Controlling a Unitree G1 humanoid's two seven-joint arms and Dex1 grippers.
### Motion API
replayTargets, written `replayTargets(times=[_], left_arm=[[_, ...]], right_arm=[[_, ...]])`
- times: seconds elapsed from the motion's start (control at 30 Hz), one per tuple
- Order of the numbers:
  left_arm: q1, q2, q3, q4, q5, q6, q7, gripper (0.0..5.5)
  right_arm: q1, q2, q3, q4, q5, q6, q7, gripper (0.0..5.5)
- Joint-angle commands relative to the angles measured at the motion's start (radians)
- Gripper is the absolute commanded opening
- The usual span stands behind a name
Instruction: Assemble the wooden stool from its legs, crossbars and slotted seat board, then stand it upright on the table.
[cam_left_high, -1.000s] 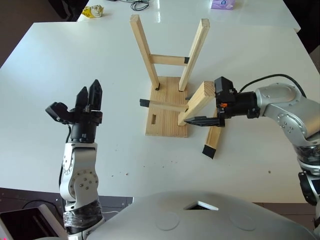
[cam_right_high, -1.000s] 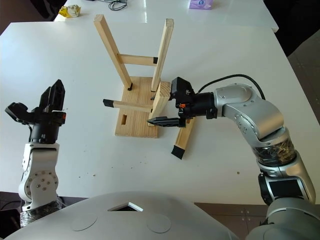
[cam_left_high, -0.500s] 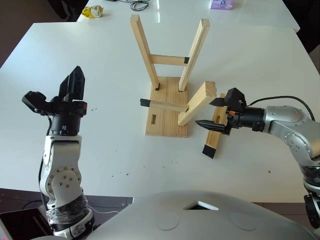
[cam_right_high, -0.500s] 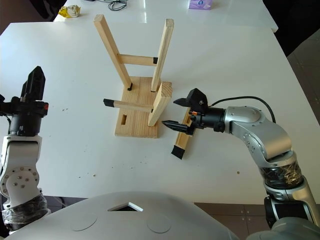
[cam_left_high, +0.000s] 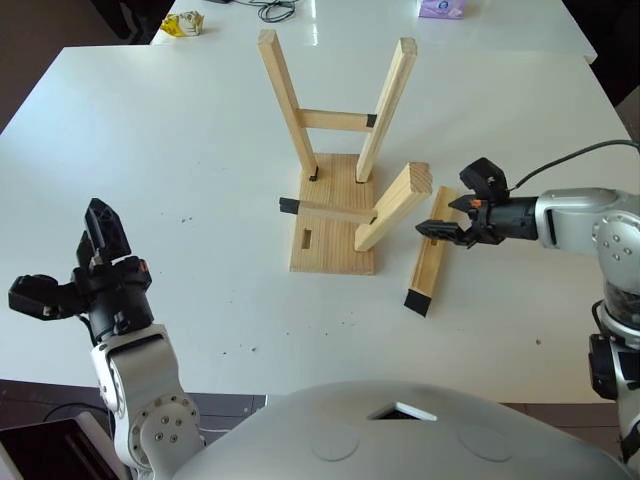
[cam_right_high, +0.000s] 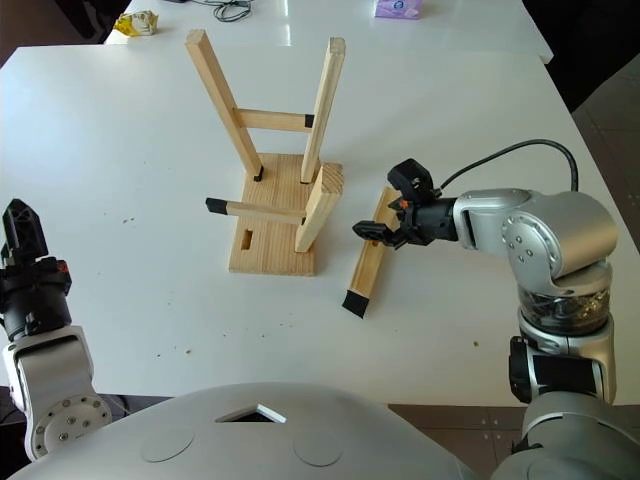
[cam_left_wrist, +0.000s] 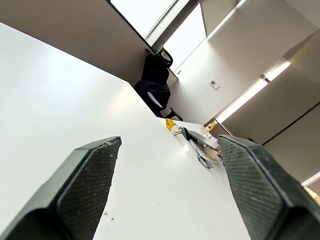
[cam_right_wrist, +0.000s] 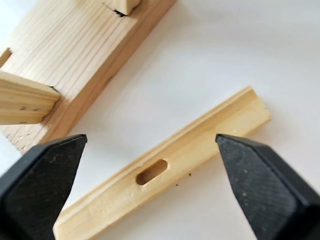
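Wooden seat board (cam_left_high: 330, 245) bearing 3 legs (cam_left_high: 285, 100).
Right gripper (cam_left_high: 436, 218) gapes wide over loose leg (cam_left_high: 425, 270) beside board, leg end cropped; left gripper (cam_left_wrist: 170, 142) part open.

Office or meeting room, not a workshop.

Long white worktop (cam_left_high: 150, 130) with a second one (cam_left_high: 350, 25) butted up behind it, carrying loose cables (cam_left_high: 275, 10), a yellow packet (cam_left_high: 183, 23) and a purple packet (cam_left_high: 443, 8). Left wrist view: black swivel chairs (cam_left_wrist: 156, 92), a tall window (cam_left_wrist: 142, 10), plain walls, a ceiling strip light (cam_left_wrist: 276, 71).
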Motion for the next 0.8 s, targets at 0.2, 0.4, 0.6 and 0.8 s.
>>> replayTargets(times=[0.2, 0.4, 0.6, 0.8], left_arm=[[0.007, -0.003, -0.04, -0.057, 0.006, -0.014, 0.089, 3.59], [-0.009, 0.005, -0.055, -0.053, 0.016, -0.013, 0.102, 3.59], [-0.006, 0.022, -0.051, -0.054, 0.004, -0.008, 0.105, 3.59], [0.003, 0.028, -0.052, -0.06, -0.003, -0.004, 0.106, 3.59]], right_arm=[[-0.059, 0.083, -0.003, 0.13, 0.146, 0.008, -0.313, 4.76], [-0.058, 0.152, -0.036, 0.203, 0.236, 0.008, -0.561, 4.76], [-0.044, 0.199, -0.067, 0.22, 0.283, 0.008, -0.74, 4.76], [0.0, 0.235, -0.1, 0.225, 0.368, 0.008, -0.892, 4.76]])
